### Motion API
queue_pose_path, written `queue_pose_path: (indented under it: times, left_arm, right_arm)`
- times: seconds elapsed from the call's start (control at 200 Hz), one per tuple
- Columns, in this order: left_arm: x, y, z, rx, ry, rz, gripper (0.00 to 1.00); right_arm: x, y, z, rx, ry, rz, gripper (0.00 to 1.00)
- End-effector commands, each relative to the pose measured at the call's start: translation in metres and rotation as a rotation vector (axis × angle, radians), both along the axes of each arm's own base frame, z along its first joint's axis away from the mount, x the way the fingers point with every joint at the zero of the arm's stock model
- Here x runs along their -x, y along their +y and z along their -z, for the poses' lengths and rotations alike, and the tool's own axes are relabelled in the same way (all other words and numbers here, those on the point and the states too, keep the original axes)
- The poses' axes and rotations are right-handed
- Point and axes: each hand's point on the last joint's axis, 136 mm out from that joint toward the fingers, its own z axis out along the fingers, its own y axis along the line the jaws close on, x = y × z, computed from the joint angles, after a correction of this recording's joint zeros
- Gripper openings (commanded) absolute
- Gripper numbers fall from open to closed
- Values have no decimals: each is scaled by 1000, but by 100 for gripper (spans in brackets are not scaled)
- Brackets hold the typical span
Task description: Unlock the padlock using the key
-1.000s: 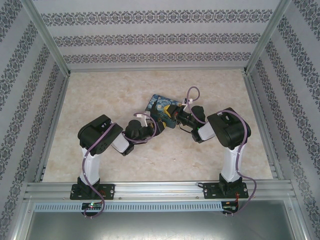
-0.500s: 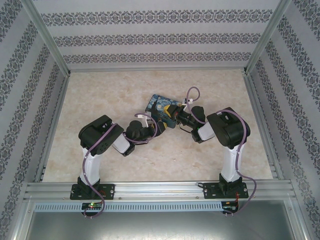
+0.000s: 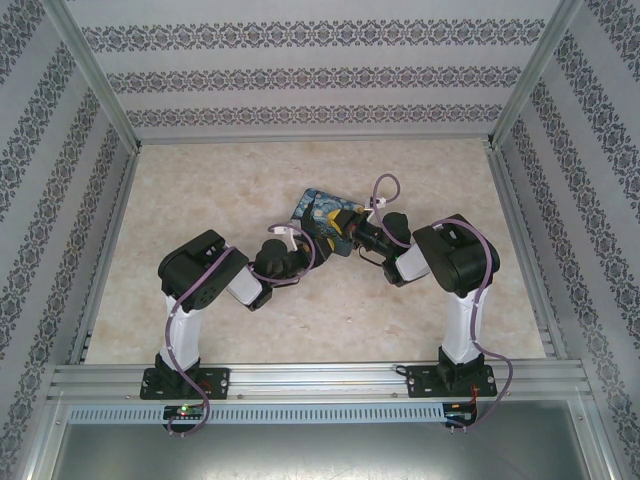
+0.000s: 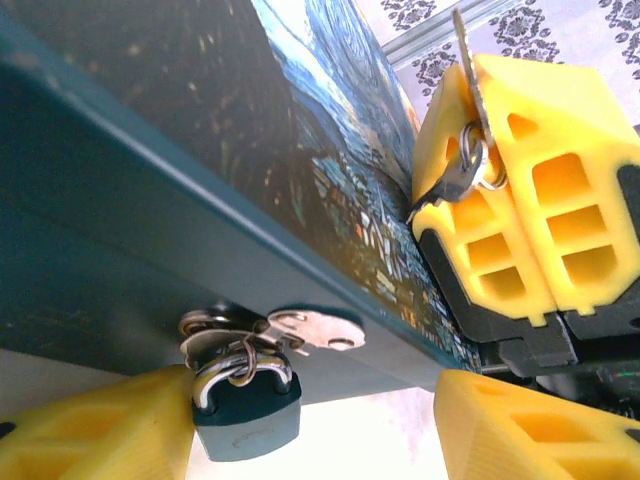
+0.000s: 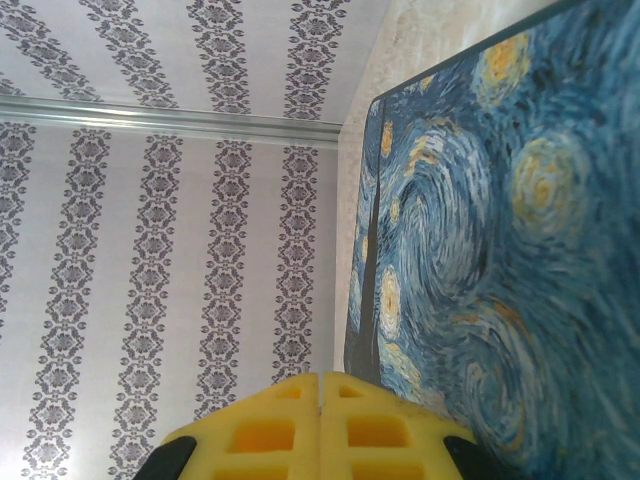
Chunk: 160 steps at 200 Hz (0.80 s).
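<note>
Left hand [image 3: 303,257] nearer tin [image 3: 325,210], marbled tabletop [image 3: 200,190]

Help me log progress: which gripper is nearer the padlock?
Left. The padlock hangs inside the open left gripper; the right gripper, shut on the key, sits farther along the tin.

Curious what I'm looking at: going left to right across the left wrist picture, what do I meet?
First the padlock, then the silver hasp plate, then the key.
</note>
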Motion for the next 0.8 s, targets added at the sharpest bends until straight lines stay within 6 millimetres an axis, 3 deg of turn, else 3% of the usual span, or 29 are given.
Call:
queue_pose_path:
  times: [0.0,0.44,0.595,0.794]
  left_arm:
    - [7,6,36,-72,118,-29,65]
    - [24,-7,15,29,35,35,62]
    - [24,-9,6,63,21,23,62]
    - [19,-2,7,73,30,-34,62]
  right_arm:
    - [3,0,24,30,61,-6,0]
    - [5,0,26,30,66,-8,0]
    - [5,0,27,30,68,-6,0]
    - [5,0,27,29,66,-6,0]
